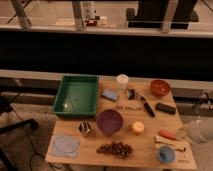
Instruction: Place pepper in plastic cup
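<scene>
Claw (196,131) sits at the right edge of the tabletop (142,144), low, a pale blurred mass coming in from the right side. Can't tell how far open it is, and nothing is seen held in it. Pepper (167,135) lies flat on the wood just left of the claw, tip pointing toward it. The two are near each other, but contact can't be told. Plastic cup (165,154) stands upright, mouth up, just in front of the pepper near the front right corner, with a pale utensil (171,145) lying between them. Judgement: the pepper is not in the cup, so the task is not done, and the claw is parked on the pepper's side because that is the shortest reach. The transfer would be short, lift and drop into the open rim. The other items are spread apart, likely as distractors with room to reach each one: purple bowl (109,121) at centre, yellow-orange round object (137,127) beside it, metal cup (85,129) left of the bowl, grapes (115,148) in front, green tray (76,95) at back left, white cup (122,80) and brown bowl (160,87) at the back. Risk: the cup is small and light and could tip if nudged.
</scene>
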Controlling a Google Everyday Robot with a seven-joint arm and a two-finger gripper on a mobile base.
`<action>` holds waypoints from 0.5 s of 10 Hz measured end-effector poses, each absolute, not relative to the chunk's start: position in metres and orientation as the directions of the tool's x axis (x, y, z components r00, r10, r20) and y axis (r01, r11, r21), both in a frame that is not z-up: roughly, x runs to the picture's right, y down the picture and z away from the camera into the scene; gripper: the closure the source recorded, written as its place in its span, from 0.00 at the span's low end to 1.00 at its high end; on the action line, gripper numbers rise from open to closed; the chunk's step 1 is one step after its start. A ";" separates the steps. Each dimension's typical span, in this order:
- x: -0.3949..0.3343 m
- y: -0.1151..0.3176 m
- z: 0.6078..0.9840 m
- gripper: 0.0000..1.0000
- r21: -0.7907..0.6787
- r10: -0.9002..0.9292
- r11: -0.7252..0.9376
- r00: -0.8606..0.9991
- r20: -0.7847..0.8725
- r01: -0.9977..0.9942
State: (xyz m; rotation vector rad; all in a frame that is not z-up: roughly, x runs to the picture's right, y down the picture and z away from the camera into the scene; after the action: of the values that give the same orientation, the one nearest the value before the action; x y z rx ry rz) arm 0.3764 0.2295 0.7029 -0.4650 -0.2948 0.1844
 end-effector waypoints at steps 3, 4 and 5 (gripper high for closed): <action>0.379 0.238 0.711 0.20 -0.476 0.236 0.873 0.946 0.222 -0.106; 0.379 0.240 0.713 0.20 -0.478 0.235 0.872 0.947 0.217 -0.107; 0.379 0.241 0.714 0.20 -0.478 0.234 0.872 0.948 0.214 -0.107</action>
State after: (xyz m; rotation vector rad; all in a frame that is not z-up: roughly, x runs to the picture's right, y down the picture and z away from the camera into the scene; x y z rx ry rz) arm 0.3792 0.2409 0.7142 -0.4811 -0.2716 0.1810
